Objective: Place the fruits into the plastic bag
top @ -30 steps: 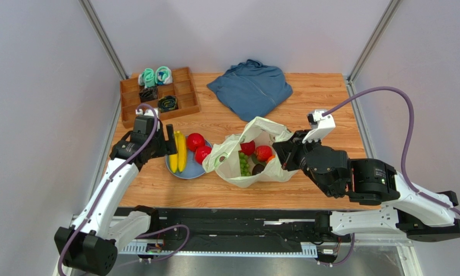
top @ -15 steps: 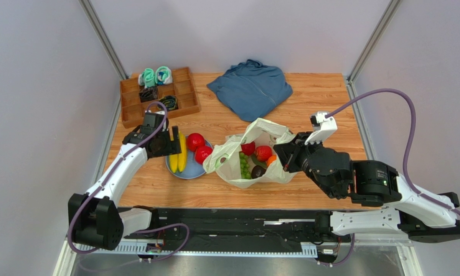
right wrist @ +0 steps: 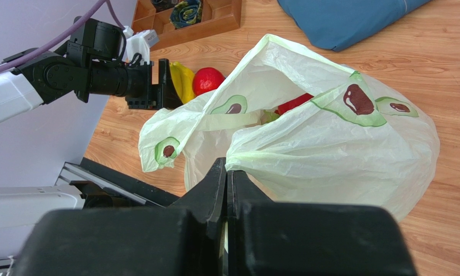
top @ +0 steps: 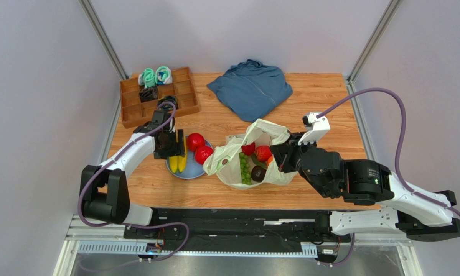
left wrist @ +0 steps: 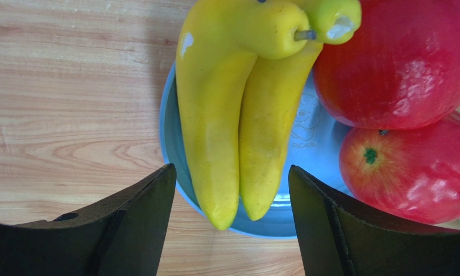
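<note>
The left hand (left wrist: 231, 168) is open, hanging over the long yellow toy banana (left wrist: 232, 109) on the round blue plate (left wrist: 169, 144); the banana's long way runs straight between the two fingers (left wrist: 128, 230), one each side; the right hand (right wrist: 226, 172) is pinched shut on the thin pale-green plastic bag (right wrist: 330, 144), just beside the plate on the wooden worktop (left wrist: 71, 86).

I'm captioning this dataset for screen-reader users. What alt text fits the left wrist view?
The open left tool frames the tips of the yellow bananas, one of its dark fingers on either side of them. The bananas lie on a blue plate beside two glossy red fruits, on a wooden table.
</note>
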`<state>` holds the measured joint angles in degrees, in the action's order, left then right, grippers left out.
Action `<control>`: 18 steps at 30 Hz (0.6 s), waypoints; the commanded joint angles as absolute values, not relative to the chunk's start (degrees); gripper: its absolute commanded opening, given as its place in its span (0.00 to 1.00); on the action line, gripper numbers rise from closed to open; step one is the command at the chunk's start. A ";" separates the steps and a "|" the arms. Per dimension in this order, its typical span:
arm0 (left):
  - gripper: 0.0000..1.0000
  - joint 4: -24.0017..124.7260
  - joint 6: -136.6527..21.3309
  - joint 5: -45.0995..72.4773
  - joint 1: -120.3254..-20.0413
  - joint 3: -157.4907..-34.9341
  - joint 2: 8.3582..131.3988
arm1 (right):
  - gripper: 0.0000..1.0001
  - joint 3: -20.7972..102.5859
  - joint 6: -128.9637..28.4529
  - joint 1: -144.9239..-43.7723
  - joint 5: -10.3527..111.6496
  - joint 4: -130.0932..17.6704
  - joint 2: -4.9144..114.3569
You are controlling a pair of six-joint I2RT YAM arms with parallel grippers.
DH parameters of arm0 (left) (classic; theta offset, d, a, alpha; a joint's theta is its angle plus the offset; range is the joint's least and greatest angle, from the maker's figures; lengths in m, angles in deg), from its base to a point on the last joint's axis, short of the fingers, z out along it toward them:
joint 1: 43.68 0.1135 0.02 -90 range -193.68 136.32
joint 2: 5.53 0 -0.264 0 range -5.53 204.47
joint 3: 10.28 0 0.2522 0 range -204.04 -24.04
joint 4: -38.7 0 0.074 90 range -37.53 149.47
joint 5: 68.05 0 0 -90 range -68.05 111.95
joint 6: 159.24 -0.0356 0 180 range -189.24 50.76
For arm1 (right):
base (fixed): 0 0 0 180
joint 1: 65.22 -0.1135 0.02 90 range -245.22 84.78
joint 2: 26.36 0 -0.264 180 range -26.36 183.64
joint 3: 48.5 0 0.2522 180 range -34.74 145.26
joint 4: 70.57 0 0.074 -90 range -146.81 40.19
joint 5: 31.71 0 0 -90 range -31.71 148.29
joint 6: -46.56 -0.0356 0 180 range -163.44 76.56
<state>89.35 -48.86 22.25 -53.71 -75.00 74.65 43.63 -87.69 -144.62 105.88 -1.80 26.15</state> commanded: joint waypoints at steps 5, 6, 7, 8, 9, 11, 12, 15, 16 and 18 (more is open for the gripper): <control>0.75 87.36 -49.29 18.96 -53.53 -77.39 75.51 | 0.00 44.71 -87.65 -144.41 106.98 -4.07 26.73; 0.75 87.36 -49.20 19.14 -53.70 -77.39 75.59 | 0.00 44.71 -87.56 -144.32 106.98 -4.07 26.73; 0.75 87.36 -49.20 19.22 -53.70 -77.39 75.94 | 0.00 44.63 -87.65 -144.41 106.98 -4.07 26.81; 0.75 87.53 -49.20 19.23 -53.79 -77.39 76.12 | 0.00 44.63 -87.65 -144.32 106.89 -4.16 26.73; 0.75 87.62 -49.11 19.23 -53.79 -77.48 76.38 | 0.00 44.63 -87.65 -144.32 106.81 -4.16 26.73; 0.75 88.06 -49.03 19.66 -54.05 -77.74 77.18 | 0.00 44.63 -87.74 -144.32 106.46 -4.25 26.73; 0.75 88.32 -49.11 20.19 -54.32 -78.09 77.44 | 0.00 44.63 -87.74 -144.24 106.37 -4.16 26.81; 0.75 89.03 -49.03 21.86 -55.46 -78.45 77.70 | 0.00 44.54 -88.00 -144.41 106.10 -4.25 26.55; 0.75 89.12 -49.03 22.82 -55.64 -78.45 77.79 | 0.00 44.54 -87.91 -144.32 106.01 -4.25 26.46; 0.75 89.55 -48.94 23.88 -55.90 -78.62 78.49 | 0.00 44.45 -88.09 -144.32 105.93 -4.25 26.29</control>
